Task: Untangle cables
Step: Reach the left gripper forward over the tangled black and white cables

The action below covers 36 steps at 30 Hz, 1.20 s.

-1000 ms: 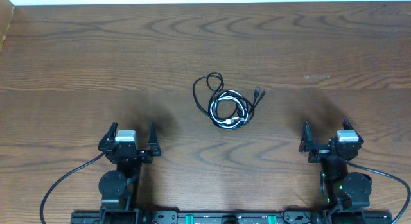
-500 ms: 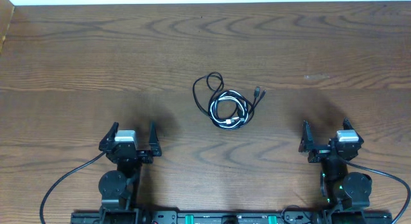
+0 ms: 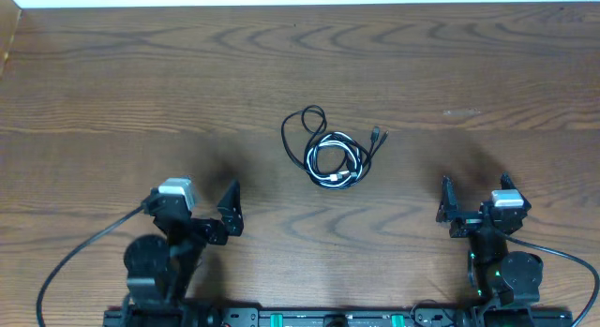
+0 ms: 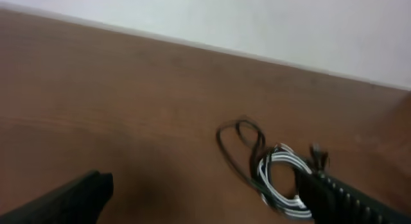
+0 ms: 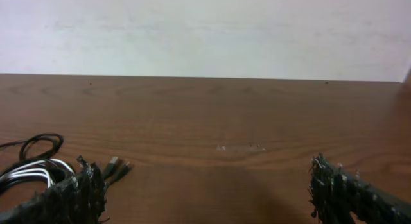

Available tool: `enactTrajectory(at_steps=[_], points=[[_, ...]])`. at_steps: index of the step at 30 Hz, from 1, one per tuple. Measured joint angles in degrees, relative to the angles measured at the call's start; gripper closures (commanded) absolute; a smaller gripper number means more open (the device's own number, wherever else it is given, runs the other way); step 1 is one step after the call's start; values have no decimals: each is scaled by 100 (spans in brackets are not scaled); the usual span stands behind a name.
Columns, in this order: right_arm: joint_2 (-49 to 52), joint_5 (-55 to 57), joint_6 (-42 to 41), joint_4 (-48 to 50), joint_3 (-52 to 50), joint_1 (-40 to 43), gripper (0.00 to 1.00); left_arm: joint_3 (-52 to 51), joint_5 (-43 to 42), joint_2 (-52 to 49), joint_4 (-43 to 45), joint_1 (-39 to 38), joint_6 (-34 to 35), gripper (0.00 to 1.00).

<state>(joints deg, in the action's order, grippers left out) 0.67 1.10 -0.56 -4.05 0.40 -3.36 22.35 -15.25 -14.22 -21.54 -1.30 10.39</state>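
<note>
As nothing is gripped yet, step: first approach, by my reading.
Cables [image 3: 330, 151]: one bundle flat on the worktop [image 3: 112, 83]; thin limp cords, white coil nested in black loops, small plugs at its right.
Left end effector [image 3: 199, 198]: wide, empty, robot-side and left of the bundle, angled at it.
Right end effector [image 3: 475, 191]: wide, empty, right of the bundle, well apart.
Next: pinch one outer black loop, probably.
</note>
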Motion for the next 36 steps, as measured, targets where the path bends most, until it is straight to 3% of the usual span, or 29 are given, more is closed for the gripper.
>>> enactTrajectory(at_steps=[8, 12, 19, 23, 31, 36], points=[[2, -2, 0, 0, 0, 0, 1, 1624, -140, -1862, -1268, 0, 103, 0], [2, 0, 0, 0, 0, 0, 1, 2098, -431, -2485, -1434, 0, 144, 0], [2, 0, 0, 0, 0, 0, 1, 2140, -1639, -3001, -1462, -4, 186, 1], [2, 0, 0, 0, 0, 0, 1, 2142, -1910, -3224, -1443, -4, 367, 1], [2, 0, 0, 2, 0, 0, 1, 2140, -1971, -3495, -1360, -4, 1021, 1], [2, -2, 0, 0, 0, 0, 1, 2142, -1344, -3528, -1344, -284, 1521, 1]])
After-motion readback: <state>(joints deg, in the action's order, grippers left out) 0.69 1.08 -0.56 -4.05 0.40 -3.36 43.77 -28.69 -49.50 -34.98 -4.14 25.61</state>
